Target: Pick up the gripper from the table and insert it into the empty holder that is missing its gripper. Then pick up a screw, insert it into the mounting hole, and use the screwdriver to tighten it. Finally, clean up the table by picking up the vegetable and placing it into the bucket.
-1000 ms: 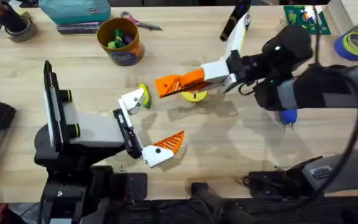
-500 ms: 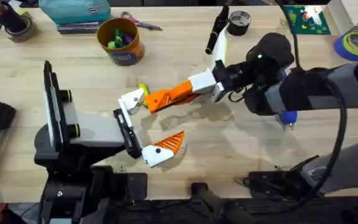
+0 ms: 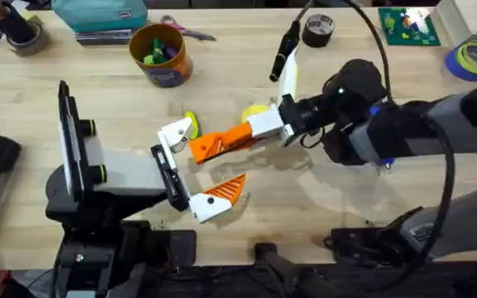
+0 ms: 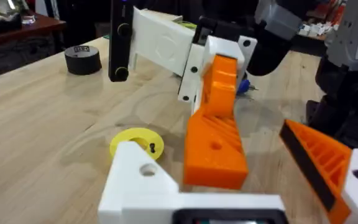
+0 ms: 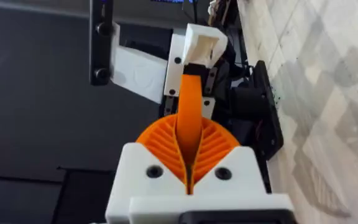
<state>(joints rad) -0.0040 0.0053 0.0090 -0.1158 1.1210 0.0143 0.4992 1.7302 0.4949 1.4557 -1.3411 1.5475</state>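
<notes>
Jaws of your right gripper [image 3: 222,142] clench the orange gripper [image 4: 215,134] just beside the empty holder [image 3: 176,133].
Your left gripper [image 3: 199,170] stands released, low over the bench [image 3: 247,83]; bucket [image 3: 161,55] sits well apart.

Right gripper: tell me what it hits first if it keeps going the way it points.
Probably the holder. The right gripper, shut on the gripper, points at that bare white base, whose tip is just short of it; depth is unclear.
</notes>
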